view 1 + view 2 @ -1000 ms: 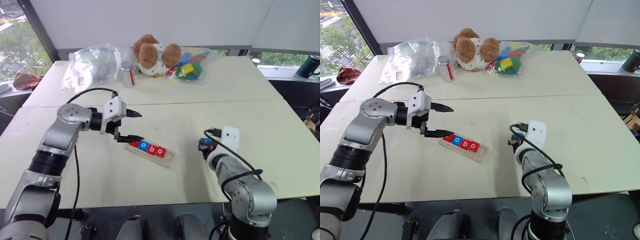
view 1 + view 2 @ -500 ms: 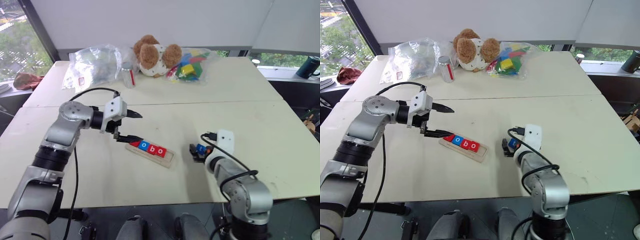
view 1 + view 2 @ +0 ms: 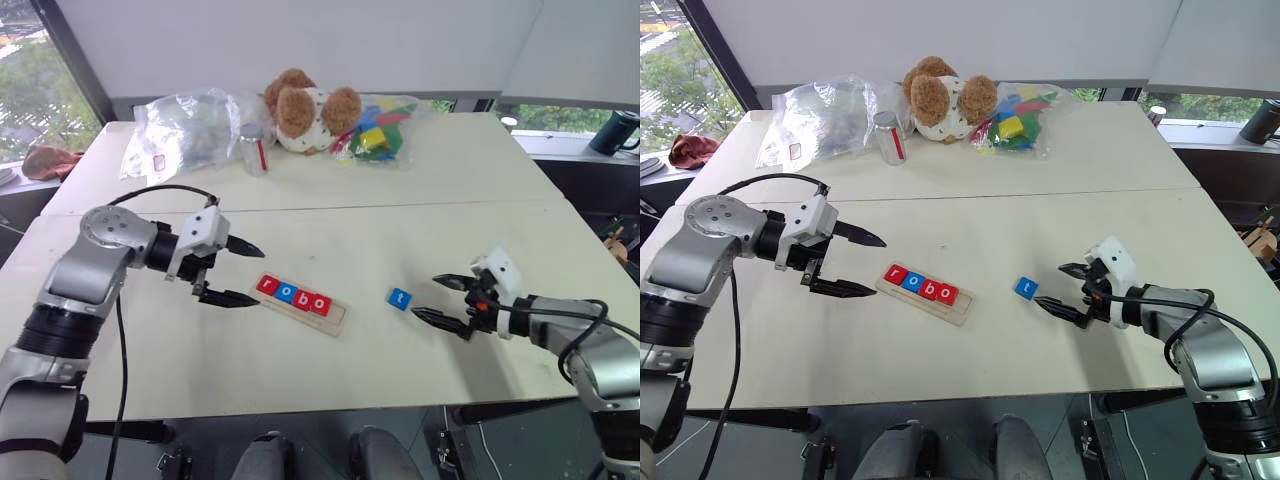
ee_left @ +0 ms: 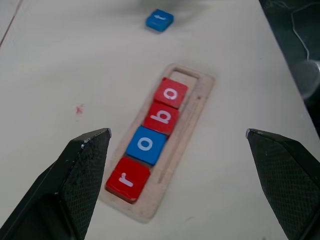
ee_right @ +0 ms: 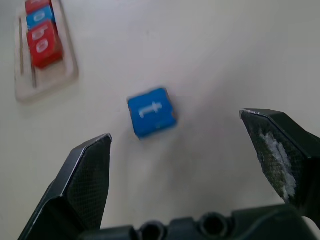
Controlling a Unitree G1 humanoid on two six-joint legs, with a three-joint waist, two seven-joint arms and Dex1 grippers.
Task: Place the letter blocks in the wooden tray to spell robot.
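The wooden tray (image 3: 341, 319) lies at the table's middle, holding several letter blocks (image 3: 287, 292) that read r, o, b, o from its left end; its right end slot is bare. A blue block with a white t (image 3: 400, 298) rests flat on the table just right of the tray, also seen as the t block (image 5: 150, 112) in the right wrist view. My left gripper (image 3: 258, 273) hovers open just left of the tray, holding nothing. My right gripper (image 3: 425, 297) is open, a short way right of the t block and apart from it.
Along the far edge sit a teddy bear (image 3: 305, 110), a clear bag of coloured toy blocks (image 3: 385, 128), a crumpled plastic bag (image 3: 190, 130) and a small jar (image 3: 255, 150). A dark mug (image 3: 612, 132) stands off the table at right.
My right gripper has opened and let go of the blue t block, which now lies on the table, and the arm has swung out to the right. The left gripper has drawn back left from the tray.
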